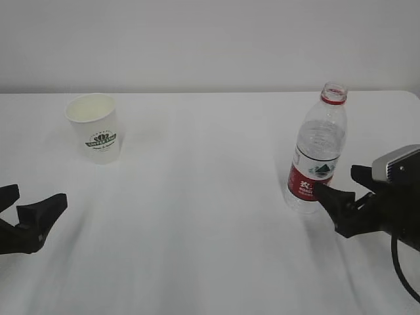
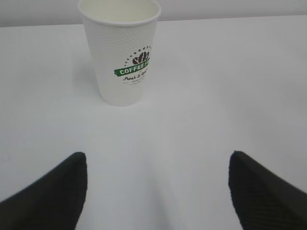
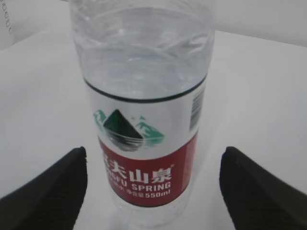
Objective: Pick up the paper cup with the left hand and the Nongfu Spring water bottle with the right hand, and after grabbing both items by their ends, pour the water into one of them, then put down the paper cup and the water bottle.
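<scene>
The white paper cup (image 1: 95, 128) with a green logo stands upright at the back left, its cream inside showing nothing. My left gripper (image 1: 36, 197) hovers open near the front left edge, well short of the cup. In the left wrist view the cup (image 2: 122, 57) stands ahead of the left gripper (image 2: 158, 163), with bare table between them. The capless Nongfu Spring water bottle (image 1: 317, 154) stands upright on the right. My right gripper (image 1: 338, 182) is open just beside its red label. Seen from the right wrist, the bottle (image 3: 144, 120) sits between the right gripper's (image 3: 154, 152) spread fingers (image 3: 53, 191), untouched. The water level is hard to make out.
The white table (image 1: 210, 216) runs back to a pale wall. Its far right corner is rounded, close behind the bottle. A black cable (image 1: 401, 269) hangs from the right arm at the front right.
</scene>
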Tool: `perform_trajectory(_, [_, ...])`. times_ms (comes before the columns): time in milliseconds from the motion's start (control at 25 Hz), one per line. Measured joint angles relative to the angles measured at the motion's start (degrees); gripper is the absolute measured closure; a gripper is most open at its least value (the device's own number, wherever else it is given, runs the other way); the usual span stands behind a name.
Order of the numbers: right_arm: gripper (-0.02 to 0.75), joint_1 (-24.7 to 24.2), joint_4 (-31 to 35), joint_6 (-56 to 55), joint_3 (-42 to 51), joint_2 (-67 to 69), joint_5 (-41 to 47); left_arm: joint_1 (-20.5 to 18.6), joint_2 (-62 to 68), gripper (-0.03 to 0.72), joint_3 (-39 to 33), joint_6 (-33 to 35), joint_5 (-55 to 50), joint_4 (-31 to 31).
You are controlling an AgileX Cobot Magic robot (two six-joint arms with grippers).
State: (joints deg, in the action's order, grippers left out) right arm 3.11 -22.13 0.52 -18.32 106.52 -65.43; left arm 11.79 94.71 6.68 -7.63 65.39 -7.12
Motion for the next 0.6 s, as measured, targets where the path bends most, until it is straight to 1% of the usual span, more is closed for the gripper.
perform_trajectory(600, [0.077, 0.00, -2.11, 0.00, -6.11, 4.70, 0.00, 0.00, 0.00, 0.006, 0.00, 0.00, 0.00, 0.00])
